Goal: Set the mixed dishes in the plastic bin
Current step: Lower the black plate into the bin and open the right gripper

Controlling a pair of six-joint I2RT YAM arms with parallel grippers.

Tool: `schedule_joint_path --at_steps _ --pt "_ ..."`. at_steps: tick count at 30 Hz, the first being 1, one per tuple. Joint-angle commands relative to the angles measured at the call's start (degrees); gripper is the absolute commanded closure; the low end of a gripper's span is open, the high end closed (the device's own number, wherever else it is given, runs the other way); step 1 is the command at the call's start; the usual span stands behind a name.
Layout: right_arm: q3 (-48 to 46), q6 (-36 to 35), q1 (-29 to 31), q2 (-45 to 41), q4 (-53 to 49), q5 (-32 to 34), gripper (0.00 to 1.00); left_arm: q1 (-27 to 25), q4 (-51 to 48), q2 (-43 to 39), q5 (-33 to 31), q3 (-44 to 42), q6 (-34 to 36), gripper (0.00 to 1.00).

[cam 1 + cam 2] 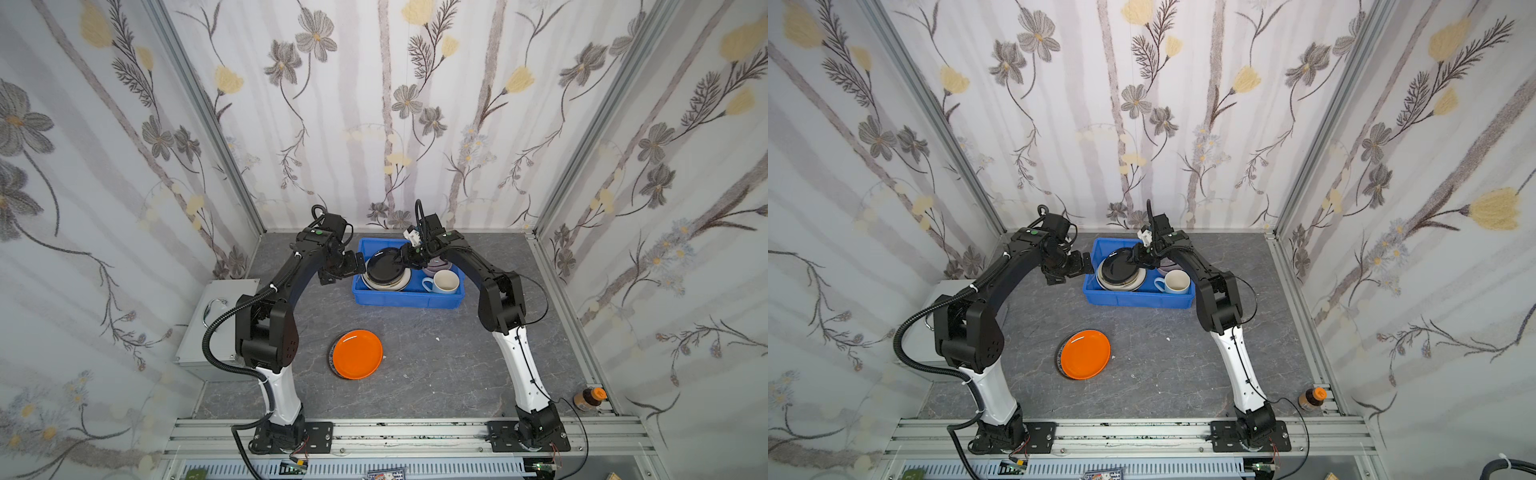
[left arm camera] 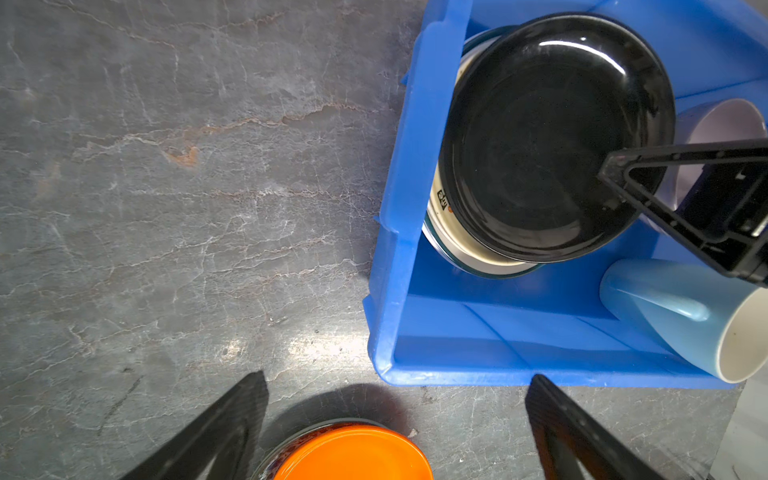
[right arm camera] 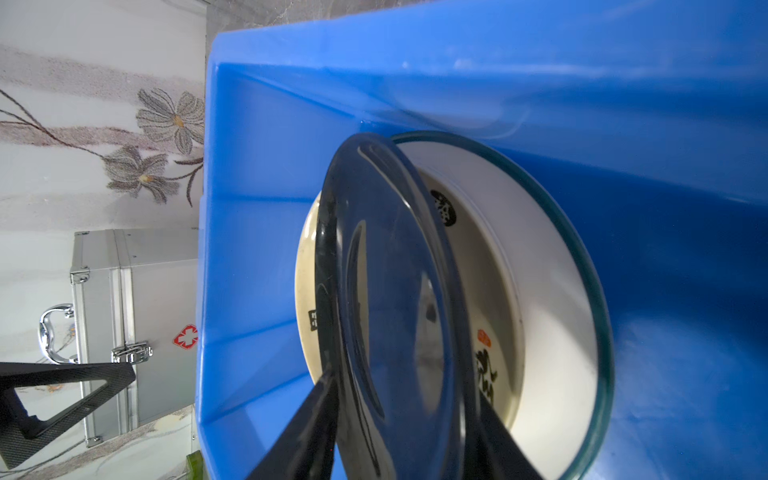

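Grey counter (image 1: pixel 415 353), upper centre: your right end effector (image 1: pixel 401 259) straddles the tilted black plate (image 1: pixel 382 266) in the bin (image 1: pixel 407 301), whether pinching you cannot tell, so it may slide.

A silver metal case (image 1: pixel 232 291) sits left; an orange-capped brown bottle (image 1: pixel 586 400) stands far right.
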Motion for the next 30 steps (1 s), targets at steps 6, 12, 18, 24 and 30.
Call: schedule_joint_path --at_steps 6,12,18,24,30 --pt "0.6 -4.9 0.5 -1.4 -5.4 4.1 0.49 0.0 1.7 -0.3 2.3 -2.3 -1.9 0.00" --pt "0.6 -6.6 1.1 -2.2 -7.9 7.1 0.49 0.1 2.1 -1.3 2.5 -3.5 -2.0 0.00" --pt "0.6 -7.7 1.3 -2.7 -10.2 10.0 0.49 0.0 2.1 -2.4 2.7 -4.6 -1.7 0.00" --pt "0.6 -8.3 2.3 -2.3 -10.5 10.4 0.46 0.1 2.7 -3.7 2.6 -6.7 -1.6 0.00" --pt "1.7 -8.0 3.6 -1.8 -9.2 9.6 0.45 0.0 2.6 -5.5 1.9 -8.9 -1.6 0.00"
